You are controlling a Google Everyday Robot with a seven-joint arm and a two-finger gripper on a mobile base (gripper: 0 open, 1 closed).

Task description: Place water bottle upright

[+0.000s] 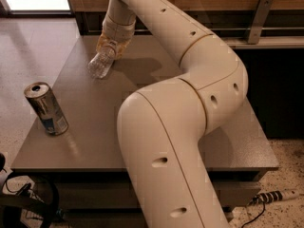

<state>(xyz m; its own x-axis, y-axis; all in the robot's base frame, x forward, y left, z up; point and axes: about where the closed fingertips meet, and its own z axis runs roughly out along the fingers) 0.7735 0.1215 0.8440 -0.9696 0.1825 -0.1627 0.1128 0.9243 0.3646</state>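
The water bottle (100,64) is a small clear ribbed plastic bottle. It lies tilted at the far left of the grey table (156,75), with its base pointing toward the table's left edge and resting at the surface. My gripper (113,42) is at the end of the long white arm, reaching down over the table's far side. It is shut around the bottle's upper end, so the cap and label are hidden by the fingers. The bottle is not upright.
A silver-and-blue drink can (46,109) stands upright near the table's front left edge. My arm's big white elbow (180,127) covers the table's middle and right. A dark ledge with a metal bracket (259,20) runs behind. A power strip (280,195) lies on the floor.
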